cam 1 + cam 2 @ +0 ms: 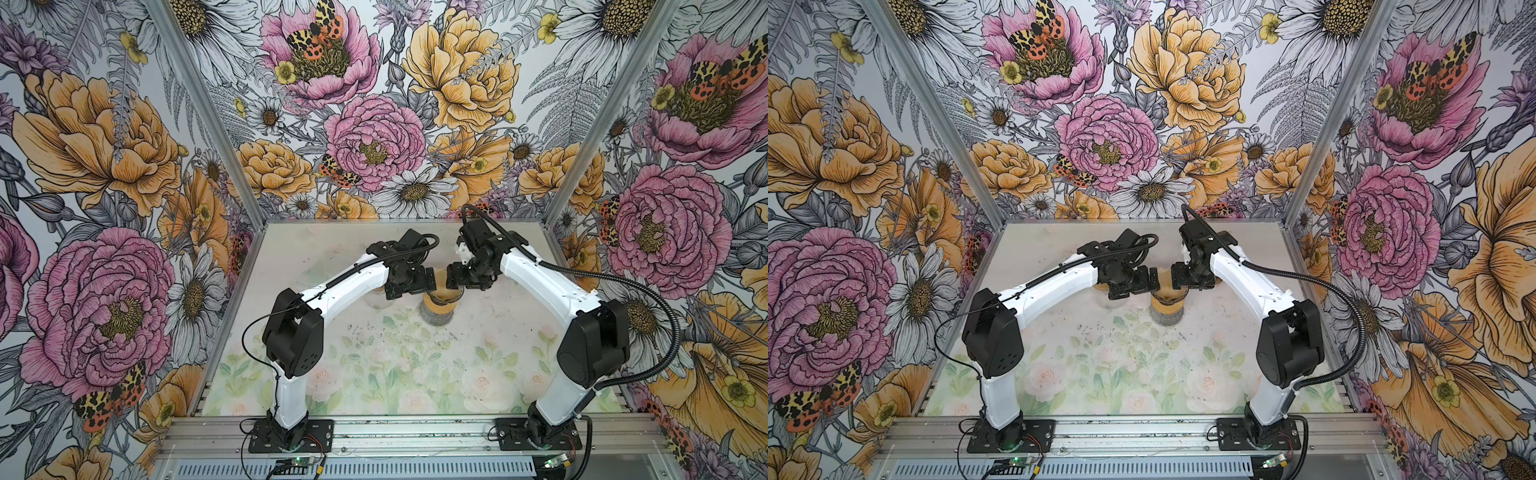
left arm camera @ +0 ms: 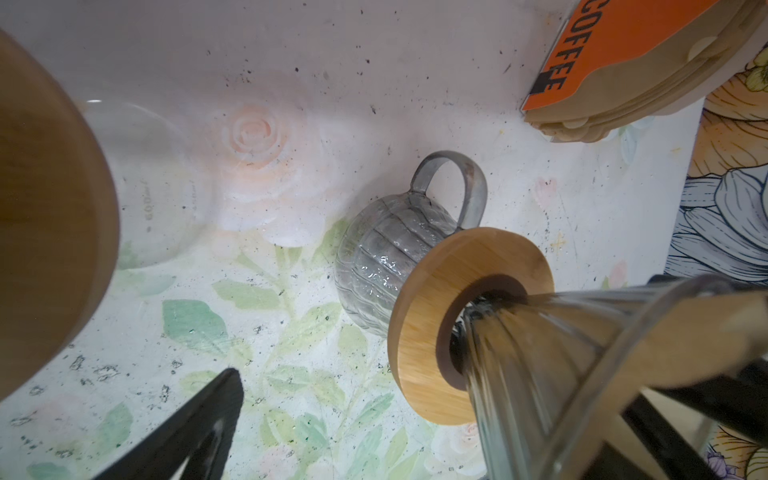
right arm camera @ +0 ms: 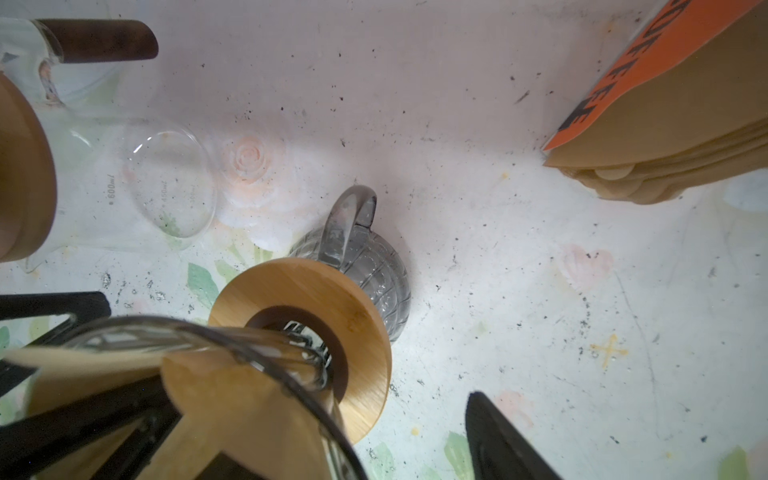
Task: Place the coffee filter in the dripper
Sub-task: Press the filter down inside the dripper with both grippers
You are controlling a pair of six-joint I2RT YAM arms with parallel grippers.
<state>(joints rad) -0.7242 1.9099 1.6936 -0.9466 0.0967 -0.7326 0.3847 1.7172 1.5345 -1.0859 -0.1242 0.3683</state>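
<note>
Coffee filter (image 3: 232,407) sits in the dripper (image 3: 299,291), one edge poking above its rim. Flanking the dripper, the left gripper (image 1: 422,282) and right gripper (image 1: 455,280) are both spread. A finger snagging that edge on leaving could drag the paper out or tip the dripper.

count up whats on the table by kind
dripper: 1
filter, in the dripper: 1
mug: 1
carafe: 1
filter pack: 1
total: 5
</note>
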